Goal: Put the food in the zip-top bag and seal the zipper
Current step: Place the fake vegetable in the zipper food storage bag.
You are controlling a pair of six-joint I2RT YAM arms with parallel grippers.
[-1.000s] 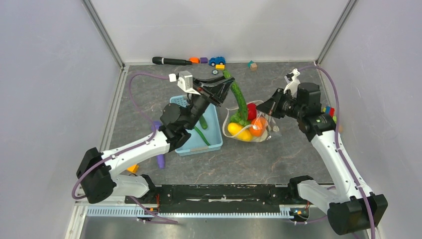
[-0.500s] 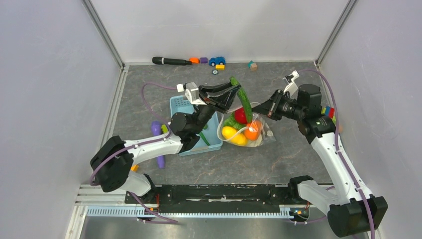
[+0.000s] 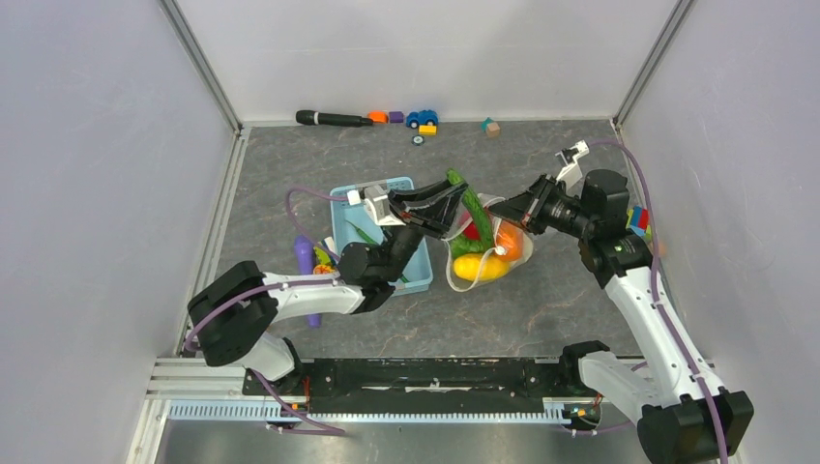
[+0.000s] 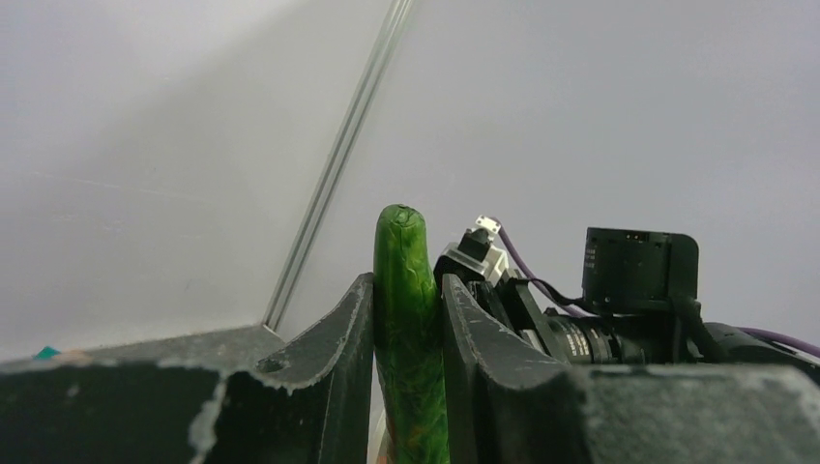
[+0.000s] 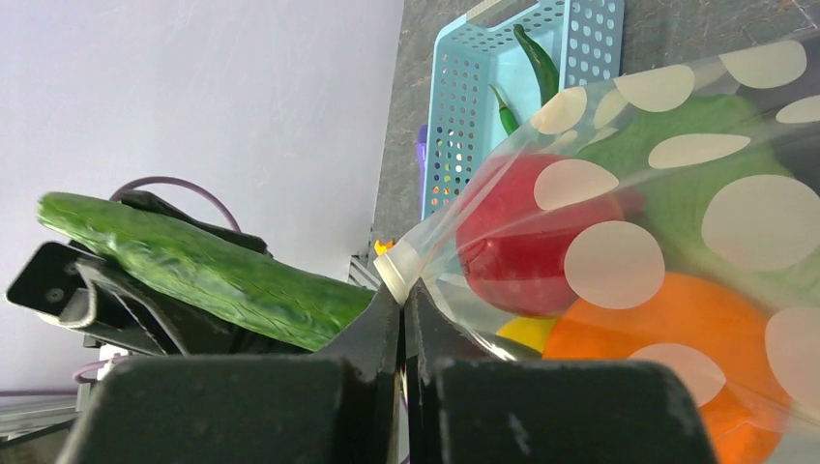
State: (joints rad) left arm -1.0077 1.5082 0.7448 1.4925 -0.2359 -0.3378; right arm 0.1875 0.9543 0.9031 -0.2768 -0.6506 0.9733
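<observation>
Looking from top: dark marbled grey table [image 3: 566,304], pale walls [image 3: 97,145]. Left gripper [image 3: 459,205] clamps cucumber [image 3: 478,208] over zip-top bag [image 3: 488,256], beside blue basket [image 3: 418,273]. Right gripper [image 3: 499,209] pinches bag mouth.

Left wrist: cucumber upright between fingers [image 4: 353,348]; wall behind.

Right wrist: jaws closed on zipper [image 5: 398,267]; red piece [image 5: 537,246], orange piece [image 5: 677,338], lettuce [image 5: 691,188] inside bag.

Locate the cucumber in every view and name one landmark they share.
Top external: centre, cucumber slanting just right of the basket.
Left wrist: bottom centre, upright between the fingers.
Right wrist: left side, lying diagonally beside the bag.
Shared landmark: the left gripper clamping it.
</observation>
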